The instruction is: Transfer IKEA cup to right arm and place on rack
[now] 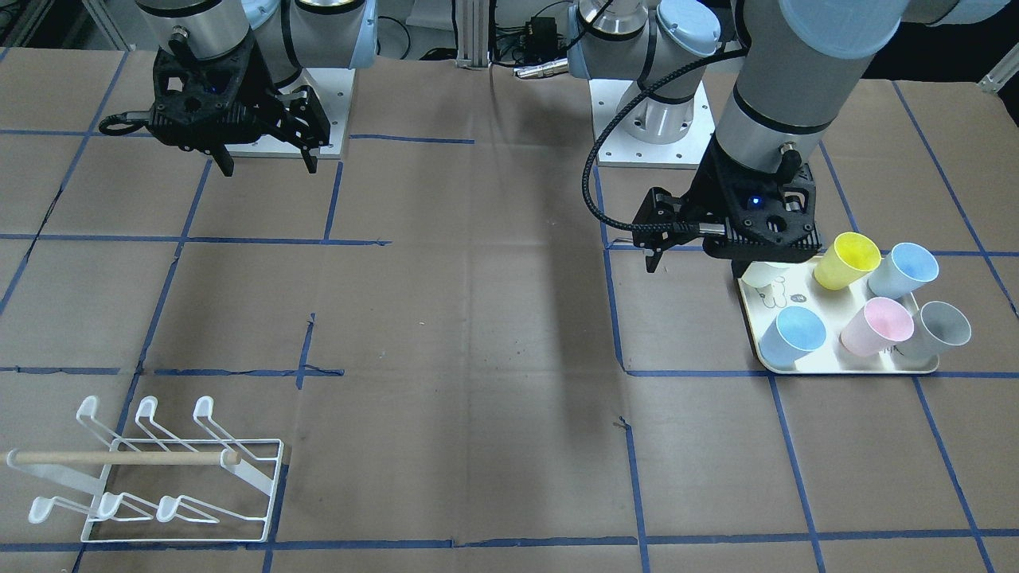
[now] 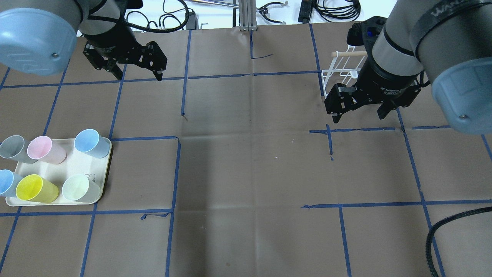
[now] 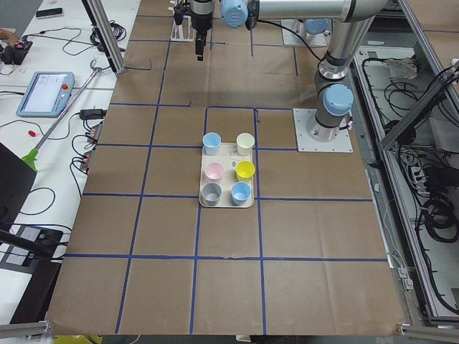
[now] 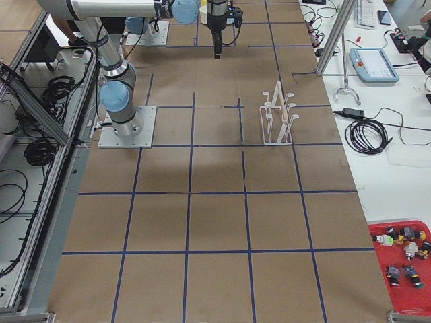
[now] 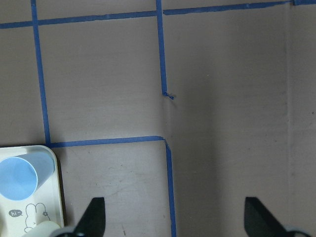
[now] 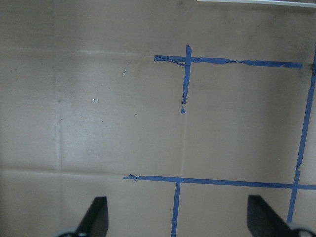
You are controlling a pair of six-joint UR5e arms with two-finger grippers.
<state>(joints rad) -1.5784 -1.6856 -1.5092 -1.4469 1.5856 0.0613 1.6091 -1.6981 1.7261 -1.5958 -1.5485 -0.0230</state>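
overhead exterior: cream tray (image 2: 73,163) holding six pastel cups (image 2: 45,148), upright, mouths up. right gripper (image 2: 359,115) partly hiding rack (image 2: 326,82); white wire, wooden dowel (image 2: 349,54). left gripper (image 2: 139,73) and right gripper: jaws wide apart, empty.

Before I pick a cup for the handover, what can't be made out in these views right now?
Pale cup: front-facing view, mostly blocked by the left gripper.
Rack: overhead view, largely behind the right arm.
Blue cup next to the yellow cup: overhead view, cut by the left edge.
Tray: left wrist view, only one corner in frame.
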